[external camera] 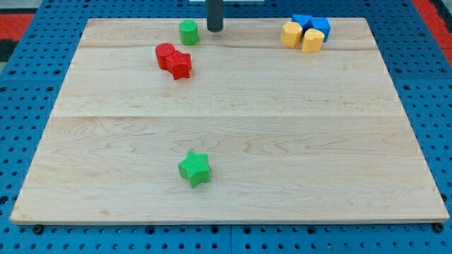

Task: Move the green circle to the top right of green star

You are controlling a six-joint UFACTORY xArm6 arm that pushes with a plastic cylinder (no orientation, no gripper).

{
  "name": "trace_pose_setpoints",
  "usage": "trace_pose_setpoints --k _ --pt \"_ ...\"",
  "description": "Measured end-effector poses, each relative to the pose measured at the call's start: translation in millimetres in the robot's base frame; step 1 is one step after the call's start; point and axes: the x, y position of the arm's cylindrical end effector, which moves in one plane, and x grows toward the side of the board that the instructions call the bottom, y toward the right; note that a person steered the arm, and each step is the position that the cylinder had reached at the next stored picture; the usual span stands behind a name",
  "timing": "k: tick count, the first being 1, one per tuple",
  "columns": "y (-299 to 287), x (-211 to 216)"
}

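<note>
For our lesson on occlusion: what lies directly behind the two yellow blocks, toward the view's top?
Two blue blocks sit touching behind the yellow blocks. Only part of each shows; the rest is covered by the yellow ones, so their exact shapes cannot be told. My tip is far off, beside the green circle.

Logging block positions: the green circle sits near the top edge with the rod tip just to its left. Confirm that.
Not quite. In the camera view my tip is just to the right of the green circle, not its left. The circle does sit near the board's top edge.
</note>
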Motion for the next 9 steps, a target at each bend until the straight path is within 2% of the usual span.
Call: trace_pose_setpoints --k 1,2,5,6,7,8,9 --pt "-43.9 -10.1" --pt "-50.8 15.3" --pt "-6.1 81.8" --pt "19.7 82.3" --pt "25.2 95.2" --pt "25.4 132.9" --pt "28.6 132.3"
